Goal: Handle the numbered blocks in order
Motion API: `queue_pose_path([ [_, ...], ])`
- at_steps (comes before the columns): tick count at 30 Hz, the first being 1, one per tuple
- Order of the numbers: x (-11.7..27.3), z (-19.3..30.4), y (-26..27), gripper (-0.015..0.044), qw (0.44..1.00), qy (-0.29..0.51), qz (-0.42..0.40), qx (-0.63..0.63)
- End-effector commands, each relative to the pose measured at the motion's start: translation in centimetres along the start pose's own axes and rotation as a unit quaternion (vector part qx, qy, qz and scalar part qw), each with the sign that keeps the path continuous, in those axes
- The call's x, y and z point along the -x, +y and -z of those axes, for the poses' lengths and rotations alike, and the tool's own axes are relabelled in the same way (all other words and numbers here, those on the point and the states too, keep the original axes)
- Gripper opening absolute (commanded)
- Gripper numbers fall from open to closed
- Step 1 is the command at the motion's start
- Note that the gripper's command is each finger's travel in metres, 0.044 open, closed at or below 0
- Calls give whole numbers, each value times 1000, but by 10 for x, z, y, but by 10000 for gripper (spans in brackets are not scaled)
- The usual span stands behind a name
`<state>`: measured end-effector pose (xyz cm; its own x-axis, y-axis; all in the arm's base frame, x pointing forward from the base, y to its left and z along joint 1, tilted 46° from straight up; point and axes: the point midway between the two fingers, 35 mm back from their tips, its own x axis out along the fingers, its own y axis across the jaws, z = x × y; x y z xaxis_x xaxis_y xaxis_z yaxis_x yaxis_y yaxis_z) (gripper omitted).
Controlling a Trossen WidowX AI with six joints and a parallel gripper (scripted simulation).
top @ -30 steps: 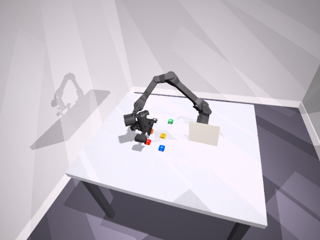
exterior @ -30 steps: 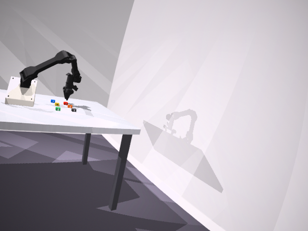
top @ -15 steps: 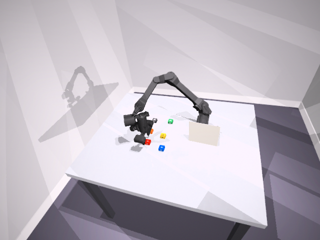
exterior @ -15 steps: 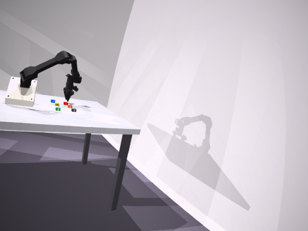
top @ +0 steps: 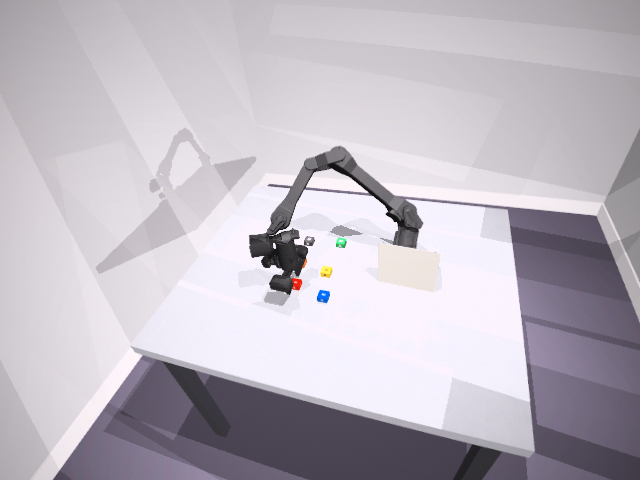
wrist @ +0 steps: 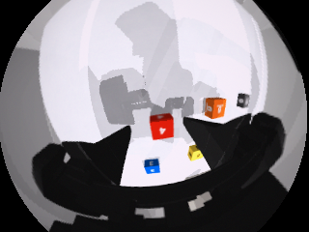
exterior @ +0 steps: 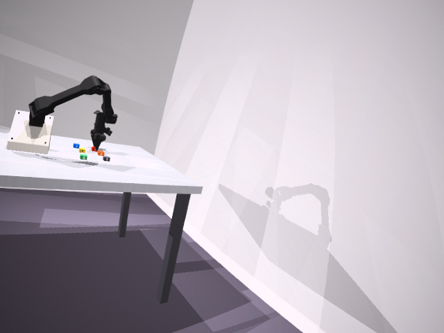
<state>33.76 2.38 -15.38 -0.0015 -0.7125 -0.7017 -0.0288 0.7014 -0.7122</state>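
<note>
Red cube-shaped block (top: pixel 296 284) (exterior: pixel 93 148) (wrist: pixel 161 127), a white 4 printed on one face, sat on the pale rectangular table (top: pixel 361 335) (exterior: pixel 107 184). The black two-fingered gripper (top: pixel 296 275) (exterior: pixel 96 148) (wrist: pixel 157 124) was released, reaching down at the red block with its fingers spread wide; in the wrist view the block appeared between the fingertips, and contact could not be judged. Near it were an orange cube (top: pixel 305 262) (exterior: pixel 100 153) (wrist: pixel 214 107), a yellow cube (top: pixel 326 271) (exterior: pixel 82 150) (wrist: pixel 194 153) and a blue cube (top: pixel 323 296) (exterior: pixel 76 146) (wrist: pixel 152 166). Farther off sat a dark grey cube (top: pixel 309 240) (exterior: pixel 106 158) (wrist: pixel 242 101) and a green cube (top: pixel 341 242) (exterior: pixel 83 157). Their digits were too small to read surely.
</note>
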Motion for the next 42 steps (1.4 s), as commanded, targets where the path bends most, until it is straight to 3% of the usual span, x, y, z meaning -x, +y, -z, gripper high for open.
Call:
queue_pose_path([
  [1,-3,2,0,321,1000,0,4,3],
  [9,-3,2,0,120,1000,0,4,3],
  [42,5,1,0,120,1000,-2,2,6],
])
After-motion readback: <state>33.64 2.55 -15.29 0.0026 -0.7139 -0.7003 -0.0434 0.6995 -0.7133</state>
